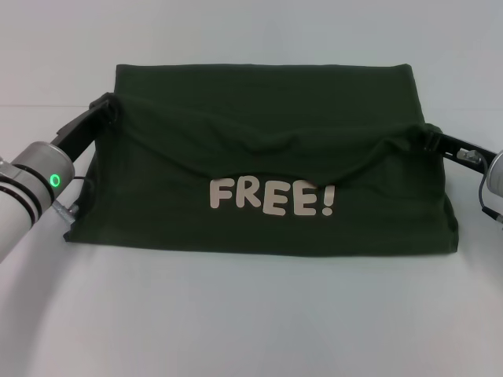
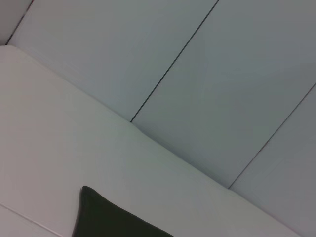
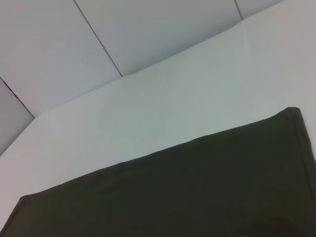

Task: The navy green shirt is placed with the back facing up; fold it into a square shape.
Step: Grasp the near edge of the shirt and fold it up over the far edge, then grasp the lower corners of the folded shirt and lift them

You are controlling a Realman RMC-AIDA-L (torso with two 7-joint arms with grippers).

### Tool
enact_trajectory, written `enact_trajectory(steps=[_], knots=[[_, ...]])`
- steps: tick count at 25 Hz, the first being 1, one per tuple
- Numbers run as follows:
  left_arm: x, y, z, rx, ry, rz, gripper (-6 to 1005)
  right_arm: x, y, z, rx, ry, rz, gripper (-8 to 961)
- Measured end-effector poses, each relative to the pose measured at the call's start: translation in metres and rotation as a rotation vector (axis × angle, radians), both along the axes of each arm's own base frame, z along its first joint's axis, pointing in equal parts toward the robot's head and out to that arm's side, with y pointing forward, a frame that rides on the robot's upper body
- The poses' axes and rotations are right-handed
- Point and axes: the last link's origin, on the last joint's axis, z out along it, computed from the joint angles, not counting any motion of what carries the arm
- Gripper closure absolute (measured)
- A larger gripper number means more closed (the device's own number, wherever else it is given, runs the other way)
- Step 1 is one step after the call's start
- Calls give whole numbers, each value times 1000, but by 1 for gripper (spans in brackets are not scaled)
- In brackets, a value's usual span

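Observation:
The navy green shirt (image 1: 267, 118) lies across the white table, its near part lifted and hanging so the cream letters "FREE!" (image 1: 271, 197) face me. My left gripper (image 1: 108, 107) holds the raised cloth at its left end, and my right gripper (image 1: 431, 137) holds it at the right end. Both are shut on the fabric, and the held edge sags between them. In the left wrist view only a dark corner of the shirt (image 2: 106, 219) shows. The flat far part of the shirt (image 3: 197, 187) fills the lower part of the right wrist view. Neither wrist view shows fingers.
The white table (image 1: 251, 314) runs in front of and behind the shirt. A pale panelled wall (image 2: 207, 74) stands beyond the table's far edge. Both forearms reach in from the left and right sides.

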Motion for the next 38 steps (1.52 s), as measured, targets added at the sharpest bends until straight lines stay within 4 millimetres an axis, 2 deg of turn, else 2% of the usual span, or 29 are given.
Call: enact_trajectory(steps=[7, 14, 18, 24, 28, 30, 32, 33, 38], knots=[[2, 2, -6, -15, 8, 15, 928, 1, -1, -3, -11, -6, -4, 867], [-4, 0, -7, -15, -6, 54, 739, 4, -6, -4, -19, 10, -6, 561], [-16, -6, -5, -9, -35, 98, 584, 8, -13, -2, -26, 36, 2, 375], [-32, -19, 10, -122, -71, 50, 346, 15, -35, 15, -40, 124, 89, 143], [-38, -36, 31, -227, -117, -42, 226, 16, -48, 22, -81, 161, 156, 15], [-37, -43, 43, -286, -96, -91, 185, 16, -54, 23, -96, 172, 174, 15], [-37, -46, 47, -319, -82, -101, 164, 17, -58, 23, -107, 181, 183, 15], [-37, -49, 57, -400, -12, -109, 163, 19, -61, 23, -112, 185, 187, 14], [-37, -44, 74, -570, 128, -71, 159, 21, -65, 22, -123, 182, 187, 14]])
